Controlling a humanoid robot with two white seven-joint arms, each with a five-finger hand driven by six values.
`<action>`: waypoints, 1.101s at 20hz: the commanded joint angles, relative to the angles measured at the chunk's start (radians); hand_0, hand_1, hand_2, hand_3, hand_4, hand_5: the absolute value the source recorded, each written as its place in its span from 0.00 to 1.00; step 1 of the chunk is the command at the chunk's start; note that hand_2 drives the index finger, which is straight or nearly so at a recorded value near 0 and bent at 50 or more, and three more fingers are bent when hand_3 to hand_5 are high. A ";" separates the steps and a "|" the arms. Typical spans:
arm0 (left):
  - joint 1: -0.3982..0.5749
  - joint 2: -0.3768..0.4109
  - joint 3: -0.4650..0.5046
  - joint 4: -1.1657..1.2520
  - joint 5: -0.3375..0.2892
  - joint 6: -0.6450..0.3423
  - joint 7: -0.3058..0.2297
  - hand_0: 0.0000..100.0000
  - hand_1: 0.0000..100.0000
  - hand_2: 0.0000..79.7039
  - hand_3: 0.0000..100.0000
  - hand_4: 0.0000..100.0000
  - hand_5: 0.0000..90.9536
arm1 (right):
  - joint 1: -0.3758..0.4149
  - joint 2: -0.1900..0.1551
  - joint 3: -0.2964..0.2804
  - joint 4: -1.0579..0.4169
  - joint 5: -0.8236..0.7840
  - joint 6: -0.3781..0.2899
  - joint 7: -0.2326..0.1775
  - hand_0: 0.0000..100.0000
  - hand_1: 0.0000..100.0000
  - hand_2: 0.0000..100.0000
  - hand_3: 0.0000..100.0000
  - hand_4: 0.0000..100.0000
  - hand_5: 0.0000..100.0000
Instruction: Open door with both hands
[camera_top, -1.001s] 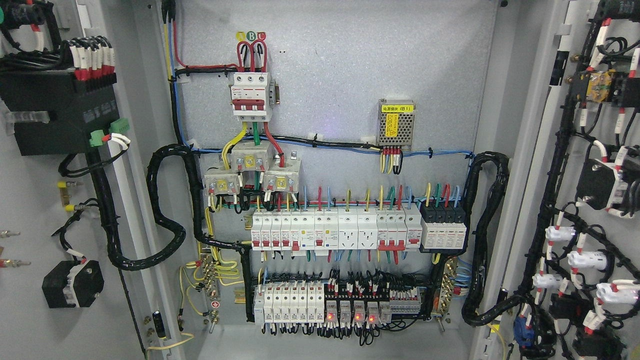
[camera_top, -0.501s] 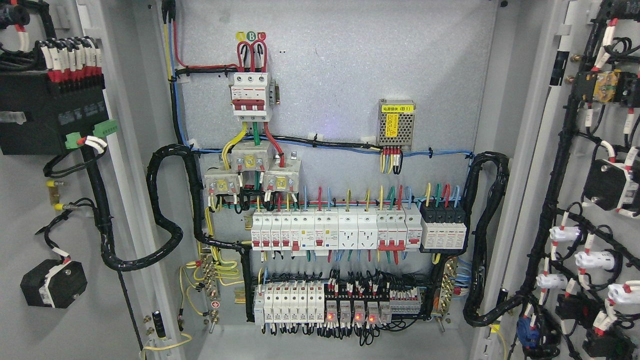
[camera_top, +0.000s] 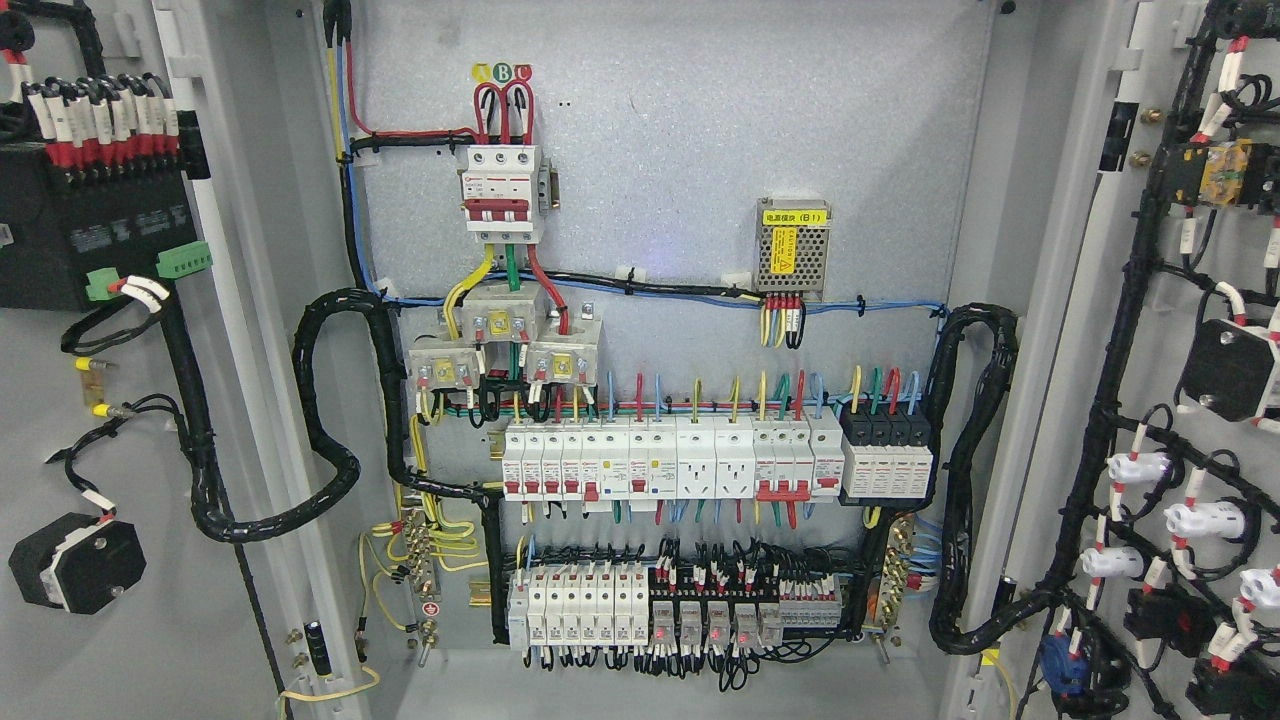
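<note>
Cabinet interior exposed; left door (camera_top: 60, 420) swung out at the picture's left, right door (camera_top: 1180, 330) at its right, both carrying wired components; back panel (camera_top: 700, 150) holds a red-toggled breaker (camera_top: 500, 190), a power supply (camera_top: 793, 250) and breaker rows (camera_top: 670, 470); neither hand in view, so state cannot be told

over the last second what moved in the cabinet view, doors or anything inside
Both doors swung wider: the left door slid toward the left edge, the right door toward the right edge. No hand shows, so no grasp is visible. The back panel and its breakers stayed put.
</note>
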 joint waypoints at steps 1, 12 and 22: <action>-0.026 0.104 0.073 0.157 0.041 0.001 -0.010 0.29 0.00 0.04 0.03 0.03 0.00 | 0.000 -0.009 -0.033 0.004 -0.020 0.002 0.002 0.22 0.00 0.00 0.00 0.00 0.00; -0.133 0.227 0.062 0.333 0.091 0.002 -0.016 0.29 0.00 0.04 0.03 0.03 0.00 | 0.002 -0.008 -0.038 0.010 -0.020 0.000 0.001 0.22 0.00 0.00 0.00 0.00 0.00; -0.155 0.259 0.062 0.428 0.092 0.005 -0.045 0.29 0.00 0.04 0.03 0.03 0.00 | -0.008 -0.006 -0.036 0.024 -0.020 0.002 -0.001 0.22 0.00 0.00 0.00 0.00 0.00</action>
